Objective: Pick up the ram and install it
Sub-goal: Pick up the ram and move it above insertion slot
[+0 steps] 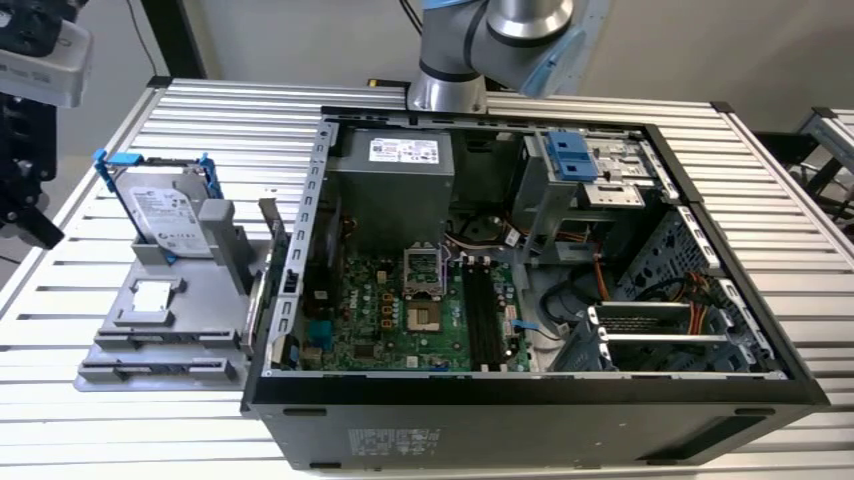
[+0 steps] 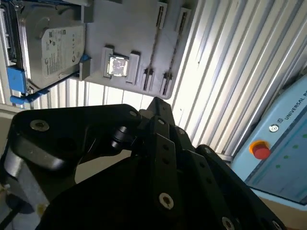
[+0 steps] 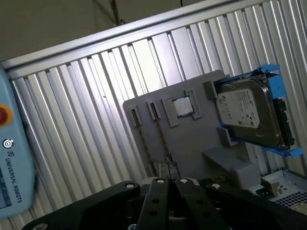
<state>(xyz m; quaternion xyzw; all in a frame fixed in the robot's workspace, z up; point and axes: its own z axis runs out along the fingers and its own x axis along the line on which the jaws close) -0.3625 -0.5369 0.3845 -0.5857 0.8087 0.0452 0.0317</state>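
My gripper (image 3: 168,181) hangs high above the grey holder plate (image 3: 192,143) beside the open computer case (image 1: 534,400). Its black fingers (image 2: 160,143) meet at their tips, shut, with nothing seen between them. The holder's two long slots (image 3: 160,141) show as thin dark lines in both wrist views. Whether the ram stands in one of them I cannot tell, and I make it out nowhere else. Inside the case lies the green motherboard (image 1: 387,320) with its long black slots (image 1: 483,320).
A silver hard drive (image 1: 167,215) in a blue bracket stands on the holder, with a small square chip (image 1: 154,295) in front of it. A blue-grey pendant (image 2: 283,143) with a red button lies on the ribbed table (image 1: 80,430). Dark hardware (image 1: 27,190) hangs at the exterior view's left edge.
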